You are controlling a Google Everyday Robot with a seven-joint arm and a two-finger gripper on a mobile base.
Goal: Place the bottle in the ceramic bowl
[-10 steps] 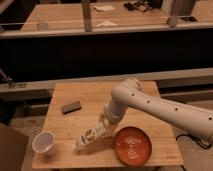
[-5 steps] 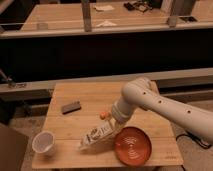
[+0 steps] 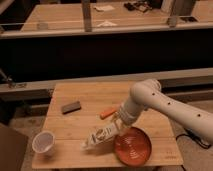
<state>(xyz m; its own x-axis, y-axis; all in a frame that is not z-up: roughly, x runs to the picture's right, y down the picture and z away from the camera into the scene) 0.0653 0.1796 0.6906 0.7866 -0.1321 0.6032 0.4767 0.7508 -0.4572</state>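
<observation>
I have swung my arm (image 3: pixel 165 107) to my right over the last second — the bottle (image 3: pixel 101 136) has travelled with it, from the middle of the table toward the bowl (image 3: pixel 133 146). A second ago the bottle hung just left of the bowl; now its gripped end is above the bowl's left rim while the rest still slants down and away to the left, low over the wood. My gripper (image 3: pixel 119 123) is well above that rim, and it has the bottle clamped by its upper end, jaws closed around it as far as I can judge from how the bottle hangs with me.

What that means, I reckon: the carry is nearly done but the placing is not. Most of the bottle still lies outside the bowl, so I would need to bring it further over the bowl before letting go, or it may tip out across the rim.

The count — one bottle, in my grip; one red bowl near the table's (image 3: pixel 90 100) front right; one white paper cup (image 3: pixel 43 142) at the front left; one dark flat block (image 3: pixel 71 106) further back; one small orange thing (image 3: pixel 108 113) just behind my gripper.
</observation>
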